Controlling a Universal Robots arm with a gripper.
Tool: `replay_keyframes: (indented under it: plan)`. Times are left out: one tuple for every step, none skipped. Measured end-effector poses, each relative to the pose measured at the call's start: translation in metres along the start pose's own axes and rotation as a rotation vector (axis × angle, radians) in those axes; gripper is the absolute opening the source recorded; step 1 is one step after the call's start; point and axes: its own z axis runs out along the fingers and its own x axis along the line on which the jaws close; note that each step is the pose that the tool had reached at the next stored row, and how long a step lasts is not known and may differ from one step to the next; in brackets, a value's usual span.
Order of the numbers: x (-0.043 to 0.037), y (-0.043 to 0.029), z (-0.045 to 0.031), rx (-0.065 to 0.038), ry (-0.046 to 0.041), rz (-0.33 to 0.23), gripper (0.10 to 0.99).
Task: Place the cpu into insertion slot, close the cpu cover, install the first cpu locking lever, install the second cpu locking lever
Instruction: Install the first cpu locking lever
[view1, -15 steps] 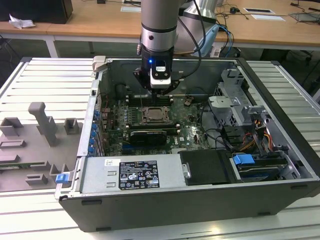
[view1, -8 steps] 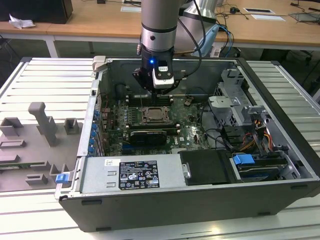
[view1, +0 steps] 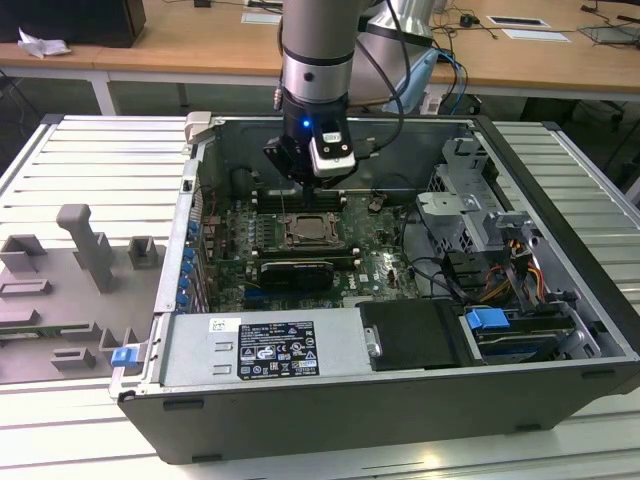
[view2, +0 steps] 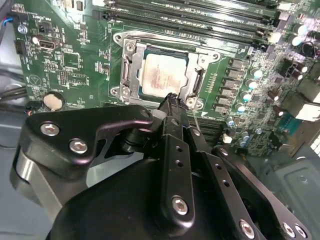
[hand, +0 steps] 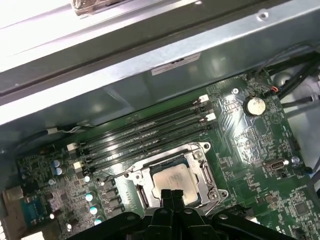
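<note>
**Exterior view: end effector poised over the seated cpu**

An open computer case (view1: 300, 420) lies on the ribbed metal surface (view1: 560, 440). The arm (view1: 315, 60) reaches down into its far half, over the green motherboard (view1: 385, 262). The end effector (view1: 318, 182) hangs just above the insertion slot (view2: 120, 40). In both wrist views its fingers (view2: 172, 102) are drawn narrow together and grip nothing, with their tips over the slot's edge. The cpu cover (view2: 131, 70) lies flat, framing the cpu (view2: 162, 75), which sits in the slot.

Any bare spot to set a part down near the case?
Bare: ribbed table at the exterior view's right of the case, and along its front. Crowded: grey fixtures at that view's left; inside, gripper over the insertion slot.
</note>
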Motion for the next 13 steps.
replay_keyframes:
  plan:
    - [0.0000,0.0000,0.0000,0.000,0.0011,-0.017,0.106]
    - [0.0000,0.0000,0.0000,0.000,0.0017,-0.028,0.106]
    - [0.0000,0.0000,0.0000,0.000,0.0022,-0.036,0.106]
    - [0.0000,-0.0001,0.0000,0.000,0.0027,-0.043,0.106]
    - [0.0000,-0.0001,0.0000,0.001,0.0031,-0.050,0.106]
    - [0.0000,-0.0001,0.0000,0.001,0.0035,-0.056,0.106]
    - [0.0000,-0.0001,0.0000,0.001,0.0041,-0.066,0.106]
    - [-0.0001,-0.0001,0.0000,0.001,0.0044,-0.072,0.106]
    - [-0.0001,-0.0002,0.0000,0.001,0.0052,-0.084,0.106]
    - [-0.0001,-0.0002,0.0000,0.001,0.0061,-0.098,0.106]
    - [-0.0001,-0.0002,0.0000,0.001,0.0067,-0.109,0.106]
    - [-0.0001,-0.0003,0.0000,0.001,0.0071,-0.115,0.106]
    - [-0.0001,-0.0003,0.0000,0.001,0.0079,-0.128,0.106]
